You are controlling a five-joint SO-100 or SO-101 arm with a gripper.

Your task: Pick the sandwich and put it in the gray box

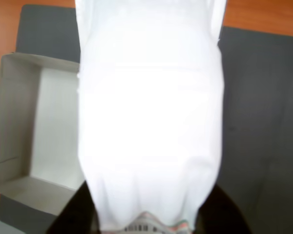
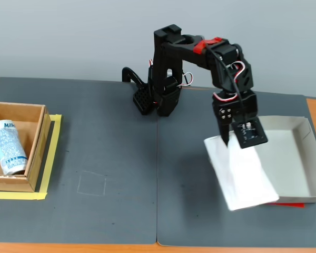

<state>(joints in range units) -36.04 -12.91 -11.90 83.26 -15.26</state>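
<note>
— How far along is it?

— The black two-finger gripper (image 2: pixel 233 141) is clamped on the long flat white plastic sandwich pouch (image 2: pixel 242 176), lifted and hanging at the near-left corner of the shallow light-gray cardboard box (image 2: pixel 300 158). Release is what's left.

— Anything unclear?

— Its far end hides the box wall; whether it touches, I can't tell.

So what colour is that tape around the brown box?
Yellow tape, seen best in the fixed view, edging the brown box.
</note>
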